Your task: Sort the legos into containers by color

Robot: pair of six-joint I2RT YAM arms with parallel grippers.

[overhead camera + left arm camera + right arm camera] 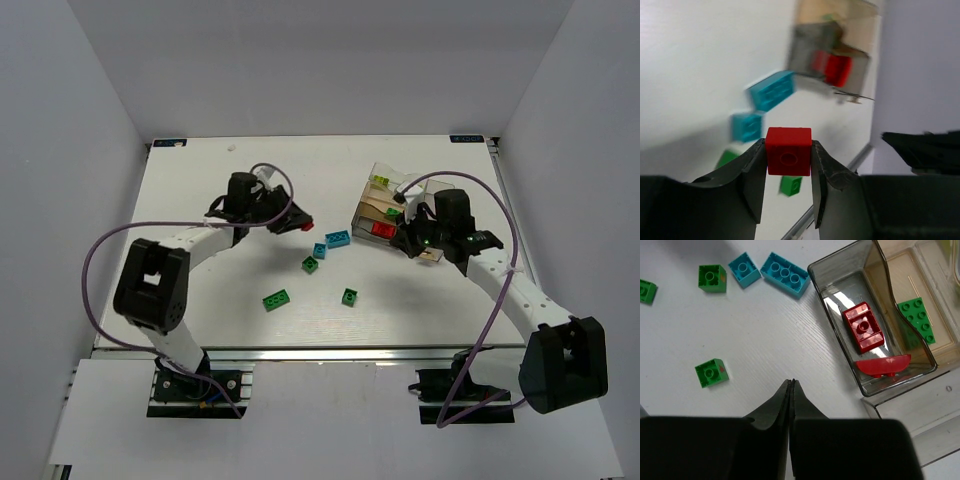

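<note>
Left wrist, red lego (pixel 788 151) between jaws (clamped)

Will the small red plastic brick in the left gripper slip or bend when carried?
Probably rigid: the small red plastic brick shows straight edges in the left gripper. Its smooth sides may slip slightly, though both fingers sit flat against them.

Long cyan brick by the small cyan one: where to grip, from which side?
Come straight down on the long cyan brick and pinch its two long side walls at mid-length, wrist turned to match its diagonal lie. It lies flat, so those walls are free. The short ends look crowded: the small cyan brick sits by one, a corner of the container by the other.
</note>
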